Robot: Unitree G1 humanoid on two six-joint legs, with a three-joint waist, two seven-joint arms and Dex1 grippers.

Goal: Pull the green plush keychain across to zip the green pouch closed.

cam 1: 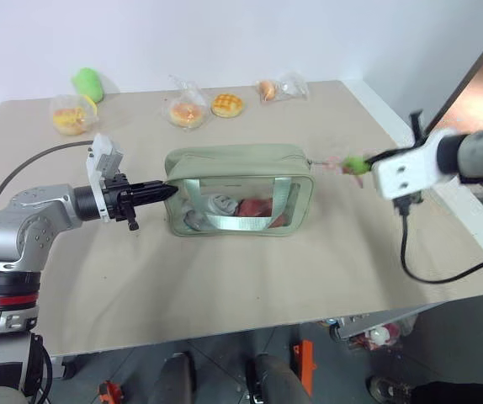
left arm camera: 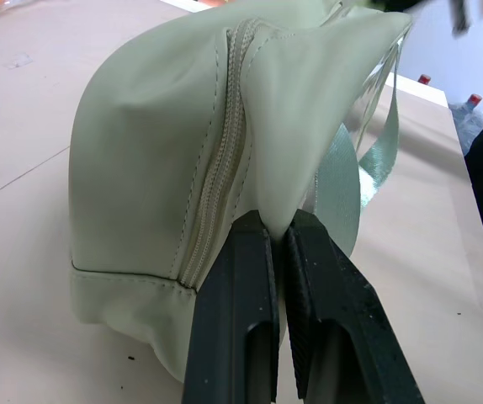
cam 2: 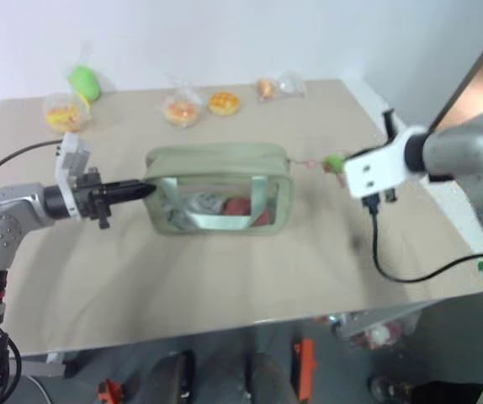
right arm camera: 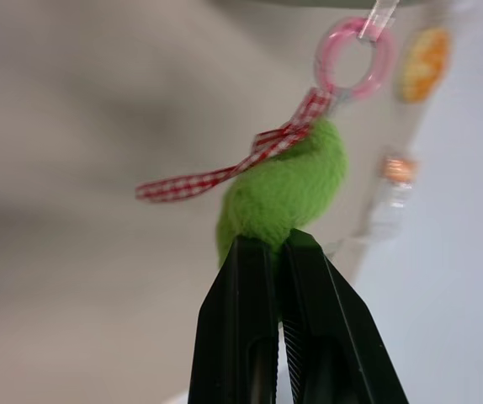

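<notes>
Sage-green fabric of the green pouch (cam 1: pixel 240 190) lies near the middle of the table (cam 1: pixel 225 278), clear window and pale green straps facing the camera, zip running along its top.

Left arm: comes in from 9 o'clock, forearm about level, pointing toward 3 o'clock. Left gripper (cam 1: pixel 167 190) sits at the pouch's 9 o'clock end. In the left wrist view its fingers (left arm camera: pixel 233 311) are pressed together on a fold of pouch fabric just beside the zip seam.

Right arm: reaches in from 3 o'clock, wrist angled downward and toward 9 o'clock. Right gripper (right arm camera: pixel 277 246) is clamped on the green plush keychain (right arm camera: pixel 288 189), both fingers squeezing its lower end. Keychain hangs off the pouch's 3 o'clock end, just past the corner, clear of the tabletop. A pink ring (right arm camera: pixel 359 59) and a red-checked ribbon (right arm camera: pixel 225 164) sit at the plush's far end, toward the pouch.

Background at 12 o'clock: loose bright green plush (cam 1: pixel 88 83) at 11 o'clock, small clear bags of buns (cam 1: pixel 188 109) along the far edge, one bare bun (cam 1: pixel 226 104) among them.
</notes>
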